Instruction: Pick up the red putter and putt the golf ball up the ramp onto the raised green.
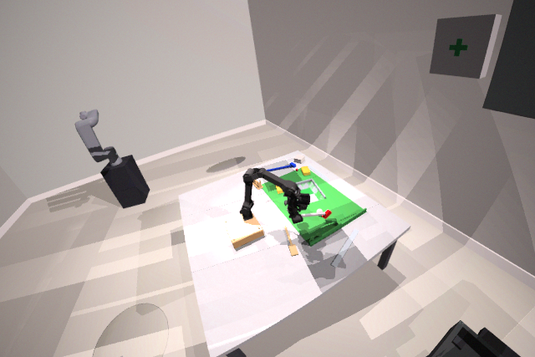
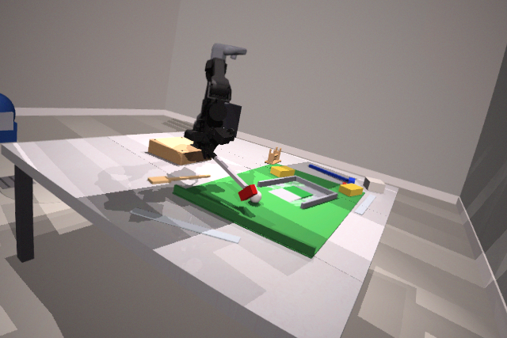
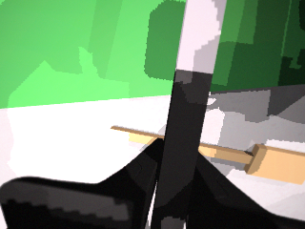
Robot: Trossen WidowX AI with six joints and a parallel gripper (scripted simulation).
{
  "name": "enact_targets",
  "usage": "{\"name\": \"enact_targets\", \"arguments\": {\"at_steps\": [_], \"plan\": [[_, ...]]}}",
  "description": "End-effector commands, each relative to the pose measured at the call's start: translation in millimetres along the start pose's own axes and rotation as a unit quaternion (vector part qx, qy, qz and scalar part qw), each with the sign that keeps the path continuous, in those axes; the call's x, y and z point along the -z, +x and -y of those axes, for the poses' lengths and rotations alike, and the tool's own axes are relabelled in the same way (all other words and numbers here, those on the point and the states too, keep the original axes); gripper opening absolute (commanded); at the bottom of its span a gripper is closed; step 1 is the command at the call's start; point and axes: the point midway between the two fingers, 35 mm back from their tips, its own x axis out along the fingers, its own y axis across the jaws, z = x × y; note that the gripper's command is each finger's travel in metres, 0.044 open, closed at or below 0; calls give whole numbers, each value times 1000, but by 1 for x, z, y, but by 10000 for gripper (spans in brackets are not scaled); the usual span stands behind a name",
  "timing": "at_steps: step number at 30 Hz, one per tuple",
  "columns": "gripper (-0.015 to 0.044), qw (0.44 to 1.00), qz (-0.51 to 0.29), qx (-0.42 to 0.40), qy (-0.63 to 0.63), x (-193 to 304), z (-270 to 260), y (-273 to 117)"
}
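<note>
On the green mat (image 2: 282, 219), at roughly the centre of the exterior view, the red putter (image 2: 247, 192) rests with its head touching the golf ball (image 2: 256, 197) at the ball's 9 o'clock side. The putter's grey shaft slants up toward 10 o'clock into the gripper (image 2: 209, 150), whose fingers are clamped narrow on the dark grip; the wrist view confirms the grip (image 3: 183, 143) held between the two black fingers. The raised green (image 2: 298, 191), framed by a grey wall (image 2: 315, 199), lies at the ball's 3 o'clock, near but apart. A wooden spatula (image 2: 176, 179) lies on the table (image 2: 74, 162) just beside the mat's 9 o'clock edge. Two yellow blocks (image 2: 282, 170) sit near the frame, and a blue putter (image 2: 329, 172) lies at 1 o'clock beyond it.
</note>
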Motion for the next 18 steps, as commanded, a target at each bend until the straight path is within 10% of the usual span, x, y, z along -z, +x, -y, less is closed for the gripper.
{"name": "enact_targets", "arguments": {"at_steps": [1,18], "plan": [[0,1000,2,2,1,-1,0,6],[0,1000,0,0,0,0,0,16]]}}
